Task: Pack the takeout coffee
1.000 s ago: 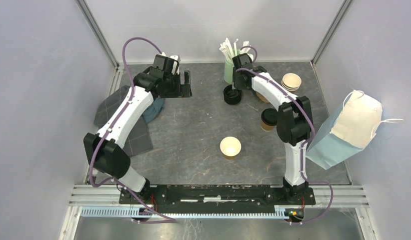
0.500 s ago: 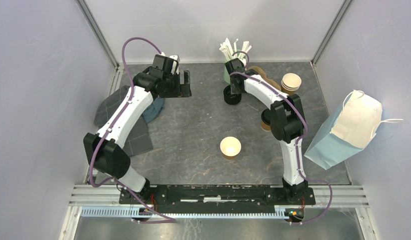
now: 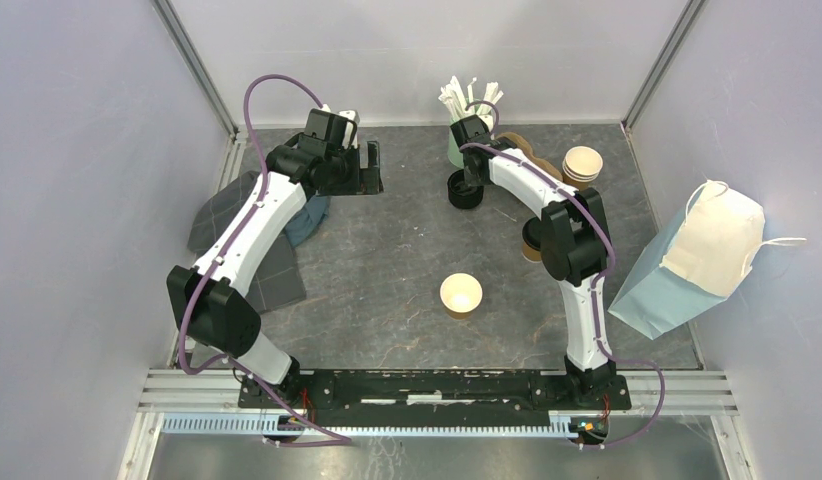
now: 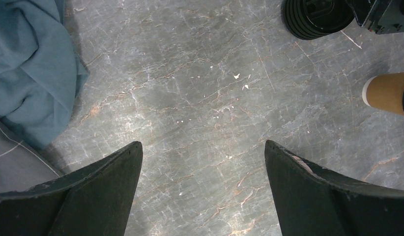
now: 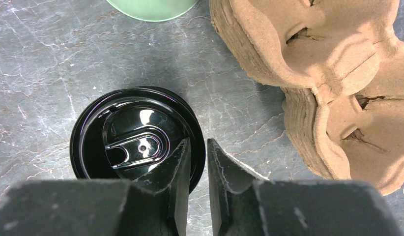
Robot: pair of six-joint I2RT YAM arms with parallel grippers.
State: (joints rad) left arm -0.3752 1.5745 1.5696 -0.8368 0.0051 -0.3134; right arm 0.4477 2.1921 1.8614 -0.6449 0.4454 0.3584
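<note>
One takeout coffee [image 3: 532, 240], a brown cup with a black lid, stands right of centre, partly hidden behind my right arm. It also shows at the right edge of the left wrist view [image 4: 384, 92]. At the back, my right gripper [image 3: 470, 178] hangs over the stack of black lids [image 3: 464, 190]. In the right wrist view its fingers [image 5: 197, 145] straddle the rim of the top lid [image 5: 136, 140], one inside and one outside, nearly together. My left gripper [image 3: 372, 168] hovers wide open over bare table [image 4: 202, 147] at the back left.
A lidless cup [image 3: 461, 295] stands at centre. Stacked cups [image 3: 582, 165], brown pulp carriers [image 5: 328, 73] and a green holder of stirrers [image 3: 465, 125] line the back. A blue paper bag [image 3: 692, 265] leans at the right. Grey and blue cloths [image 3: 247, 240] lie left.
My right arm came down over the lid stack, and its jaws narrowed onto the top lid's rim. The left arm has not moved.
</note>
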